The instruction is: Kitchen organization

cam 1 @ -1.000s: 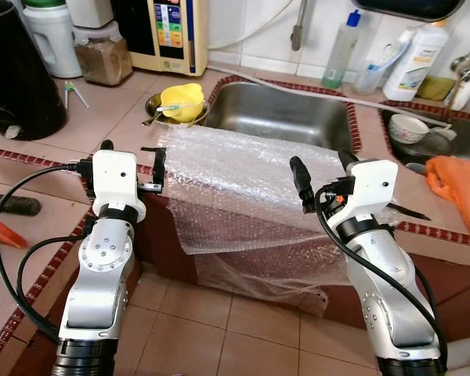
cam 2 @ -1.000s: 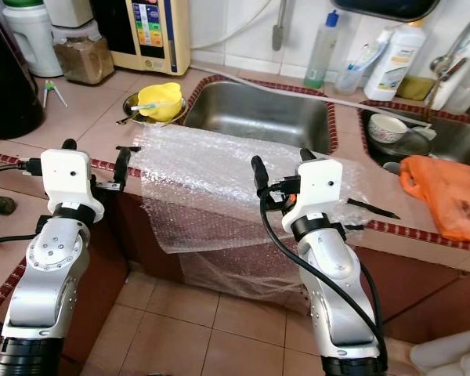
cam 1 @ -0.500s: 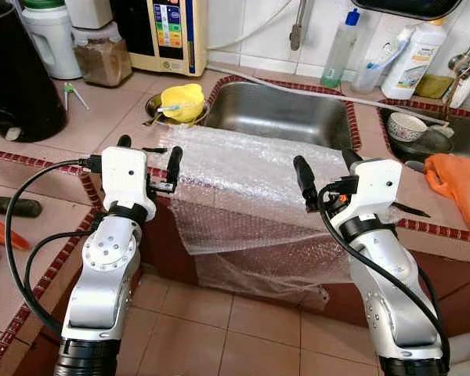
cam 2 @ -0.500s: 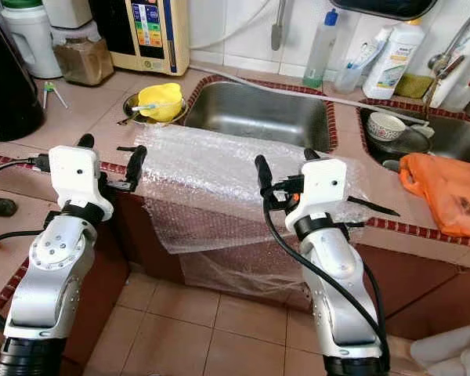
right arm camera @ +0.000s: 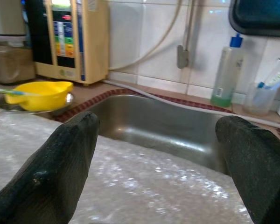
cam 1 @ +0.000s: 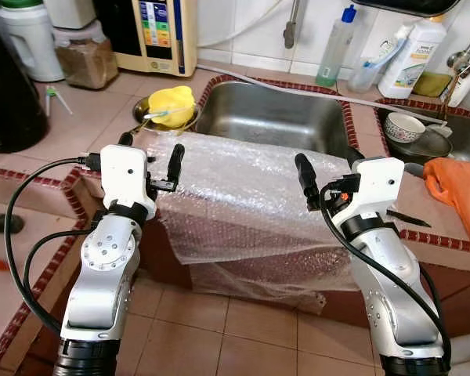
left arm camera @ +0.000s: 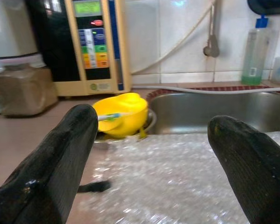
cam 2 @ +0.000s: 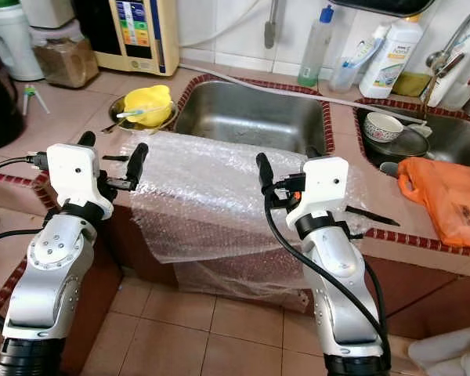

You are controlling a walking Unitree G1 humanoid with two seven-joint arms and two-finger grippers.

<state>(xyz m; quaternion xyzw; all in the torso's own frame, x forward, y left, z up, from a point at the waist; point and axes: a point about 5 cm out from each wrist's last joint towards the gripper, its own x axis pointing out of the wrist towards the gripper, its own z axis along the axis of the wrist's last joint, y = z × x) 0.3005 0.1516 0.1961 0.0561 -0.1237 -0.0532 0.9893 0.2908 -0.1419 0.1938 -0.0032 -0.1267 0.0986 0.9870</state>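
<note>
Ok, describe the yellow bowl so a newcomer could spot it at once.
Find the steel sink in the tiled counter. At its left corner, near the cream wall appliance, sits the yellow bowl in a metal dish, the only bright yellow item there.

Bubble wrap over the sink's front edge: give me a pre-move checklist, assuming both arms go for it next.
1. Left pincer open: ok.
2. Right pincer open: ok.
3. Pincers bracket the bubble wrap, one near each side: ok.
4. Either pincer touching the wrap: cannot tell.
5. Sheet lies flat on the counter, front part hanging down: ok.
6. Yellow bowl sits close behind the sheet's left corner: not ok, could be bumped.
</note>
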